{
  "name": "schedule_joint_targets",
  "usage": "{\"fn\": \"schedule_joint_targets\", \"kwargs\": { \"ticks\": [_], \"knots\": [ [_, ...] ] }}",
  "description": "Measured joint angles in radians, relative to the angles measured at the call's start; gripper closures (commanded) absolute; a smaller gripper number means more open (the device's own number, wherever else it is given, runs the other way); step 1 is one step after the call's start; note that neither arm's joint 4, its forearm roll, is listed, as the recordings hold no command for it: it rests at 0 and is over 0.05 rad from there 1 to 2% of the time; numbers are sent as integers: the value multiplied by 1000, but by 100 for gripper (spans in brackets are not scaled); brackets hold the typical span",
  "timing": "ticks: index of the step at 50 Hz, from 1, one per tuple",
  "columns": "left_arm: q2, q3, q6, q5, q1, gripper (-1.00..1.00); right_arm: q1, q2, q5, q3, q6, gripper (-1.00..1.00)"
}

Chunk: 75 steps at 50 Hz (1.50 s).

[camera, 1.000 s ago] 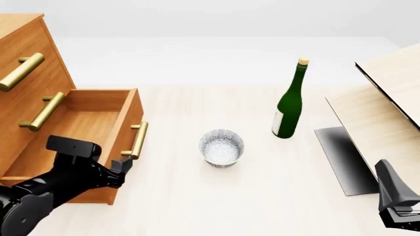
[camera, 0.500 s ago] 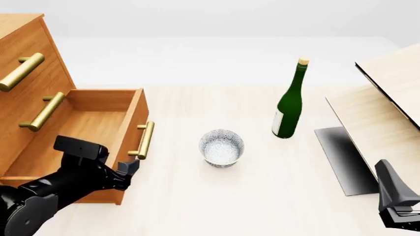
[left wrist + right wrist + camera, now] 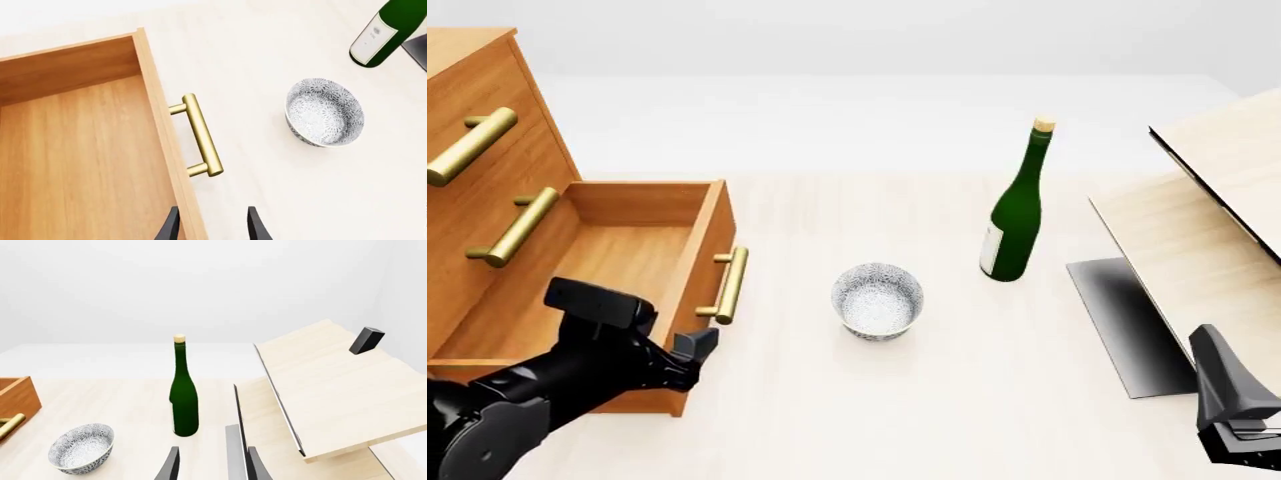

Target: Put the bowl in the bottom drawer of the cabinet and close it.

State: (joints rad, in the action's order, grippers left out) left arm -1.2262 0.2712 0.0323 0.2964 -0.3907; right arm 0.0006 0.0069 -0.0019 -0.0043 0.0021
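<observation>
Left arm (image 3: 507, 405): glossy black, rounded bulky link segments, with a boxy black camera block (image 3: 598, 303) mounted on top near the wrist. Left gripper (image 3: 698, 350): black, short angular fingers; in its wrist view the fingers (image 3: 256, 227) show as two thin dark blades with tapered tips. Right gripper (image 3: 1232, 405): dark grey-black, wedge-shaped finger housing, small pale detail lines at the base. No cables, screws or markings discernible.

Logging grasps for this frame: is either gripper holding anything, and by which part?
Nothing is held. The left gripper is open, straddling the bottom drawer's front panel; the right gripper is open over the table, away from the speckled white-grey bowl.
</observation>
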Motion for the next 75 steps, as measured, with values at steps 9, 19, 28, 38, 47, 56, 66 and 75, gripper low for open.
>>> {"fn": "schedule_joint_targets", "kwargs": {
  "ticks": [9, 19, 28, 38, 47, 56, 66, 75],
  "knots": [
    [14, -4, -18, -7, -11, -100, 0, 0, 0, 0, 0, -100],
    [49, -11, -27, -22, -20, -100, 0, 0, 0, 0, 0, -100],
    [110, -13, -33, -56, -24, -100, 0, 0, 0, 0, 0, -100],
    [182, -4, -29, -93, -29, -100, 0, 0, 0, 0, 0, -100],
    [237, 1, -33, -127, -28, -100, 0, 0, 0, 0, 0, -100],
    [287, 5, -38, -159, -31, -100, 0, 0, 0, 0, 0, -100],
    [336, 7, -37, -189, -37, -100, 0, 0, 0, 0, 0, -100],
    [385, 16, -38, -221, -45, -100, 0, 0, 0, 0, 0, -100]
  ]
}}
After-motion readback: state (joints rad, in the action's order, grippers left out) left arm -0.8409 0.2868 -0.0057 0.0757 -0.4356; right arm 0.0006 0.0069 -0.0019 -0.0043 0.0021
